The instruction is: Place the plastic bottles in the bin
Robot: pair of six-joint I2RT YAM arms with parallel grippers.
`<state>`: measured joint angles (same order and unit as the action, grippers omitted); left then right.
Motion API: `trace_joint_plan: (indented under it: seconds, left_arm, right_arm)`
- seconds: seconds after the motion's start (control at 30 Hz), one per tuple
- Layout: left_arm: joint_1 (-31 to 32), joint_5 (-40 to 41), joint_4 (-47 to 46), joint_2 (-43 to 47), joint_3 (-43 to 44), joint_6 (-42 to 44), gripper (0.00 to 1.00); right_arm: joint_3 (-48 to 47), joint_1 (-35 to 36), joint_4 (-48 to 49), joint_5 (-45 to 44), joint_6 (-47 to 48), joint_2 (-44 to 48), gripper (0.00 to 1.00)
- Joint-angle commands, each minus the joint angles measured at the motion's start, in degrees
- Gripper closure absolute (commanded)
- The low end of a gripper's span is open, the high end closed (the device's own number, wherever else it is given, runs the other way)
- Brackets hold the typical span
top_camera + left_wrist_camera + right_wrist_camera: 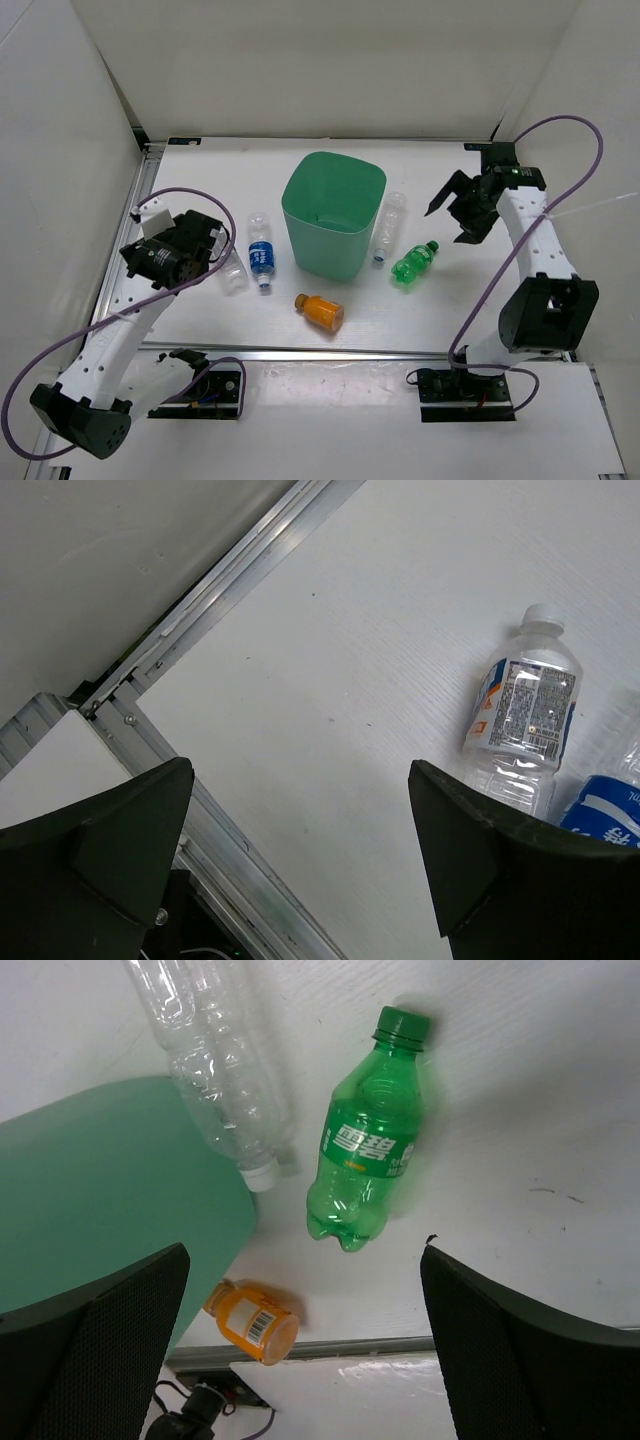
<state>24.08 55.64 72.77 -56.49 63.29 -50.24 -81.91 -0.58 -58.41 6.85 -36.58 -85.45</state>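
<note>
the green plastic bottle point(365, 1155) lies just ahead of my right pincer point(305, 1255), lengthwise between its wide-open, empty jaws; my left pincer point(300, 770), equally open and empty, is well apart.

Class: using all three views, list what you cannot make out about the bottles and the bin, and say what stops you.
- Left wrist view: blue-label bottle, mostly cut off by the frame edge and a finger.
- Left wrist view: left-hand clear bottle, label print too small to read.
- Right wrist view: right-hand clear bottle, base cut off by the top edge.
- Right wrist view: bin, only its outer wall shows; inside hidden.
</note>
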Motion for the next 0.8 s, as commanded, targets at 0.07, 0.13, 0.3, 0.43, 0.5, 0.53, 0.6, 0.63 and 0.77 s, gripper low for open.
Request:
trace_joint_plan:
  seconds: [0.07, 0.13, 0.3, 0.43, 0.5, 0.53, 0.6, 0.63, 0.77]
  left_arm:
    - [-0.9, -2.0, -3.4, 0.4, -2.3, 3.3, 0.00]
    - [-1.4, -2.0, -3.4, -0.1, -2.3, 3.9, 0.00]
    - [-1.4, -2.0, -4.0, -2.3, -2.8, 3.9, 0.00]
    - [-1.4, -2.6, -4.5, -4.0, -4.0, 3.9, 0.00]
    - [-1.4, -2.6, -4.5, -4.7, -4.7, 3.9, 0.00]
    - [-1.4, -2.6, -4.0, -4.7, -4.7, 3.9, 0.00]
    - [-1.4, -2.6, -3.3, -6.2, -4.7, 2.6, 0.00]
    - [-1.4, -2.6, -3.3, -6.2, -5.2, 2.6, 0.00]
    - [-1.4, -2.6, -2.7, -7.5, -5.2, 2.0, 0.00]
  right_arm:
    - [0.9, -0.4, 3.3, 4.4, -0.7, -6.6, 0.00]
    - [2.8, 0.1, 3.8, 4.4, -2.5, -9.1, 0.00]
    - [6.9, 2.2, 7.8, 5.0, -3.6, -13.5, 0.00]
    - [5.6, 2.8, 7.3, 4.4, -4.2, -18.1, 0.00]
    - [6.8, 2.8, 8.6, 4.4, -4.2, -19.7, 0.00]
    - [7.4, 2.8, 8.6, 4.4, -4.7, -20.3, 0.00]
    - [8.2, 2.8, 9.1, 4.4, -5.3, -22.5, 0.00]
    - [9.0, 2.8, 9.7, 4.4, -5.3, -23.2, 0.00]
    - [9.7, 2.8, 10.4, 4.3, -5.9, -25.4, 0.00]
